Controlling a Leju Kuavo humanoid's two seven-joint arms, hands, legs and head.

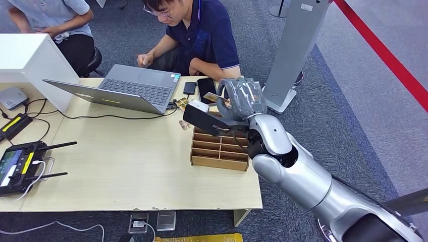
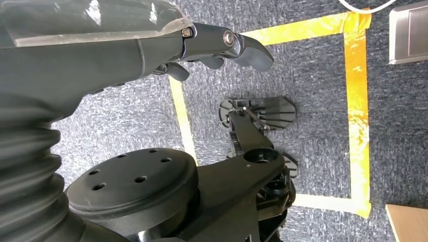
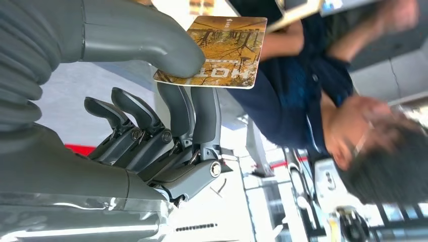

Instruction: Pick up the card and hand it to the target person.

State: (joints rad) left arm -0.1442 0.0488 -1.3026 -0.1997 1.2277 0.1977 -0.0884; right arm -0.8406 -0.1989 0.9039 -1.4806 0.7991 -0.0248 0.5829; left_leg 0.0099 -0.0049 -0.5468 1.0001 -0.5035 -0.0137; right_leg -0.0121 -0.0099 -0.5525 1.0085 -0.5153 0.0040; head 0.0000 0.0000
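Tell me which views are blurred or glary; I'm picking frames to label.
Head view: sharp, evenly lit. Right wrist view: card and right hand crisp, person behind smeared, background washed out. Left wrist view: sharp, glare on left hand cover.

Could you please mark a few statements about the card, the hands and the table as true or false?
1. The right hand holds the card between its thumb and fingers. True.
2. The card lies in the wooden organizer. False: it is lifted above the table in the right hand.
3. The laptop on the table is open. True.
4. The left hand holds a phone. False: it holds nothing, hanging over the carpet.
5. A person in a dark blue shirt sits behind the table. True.
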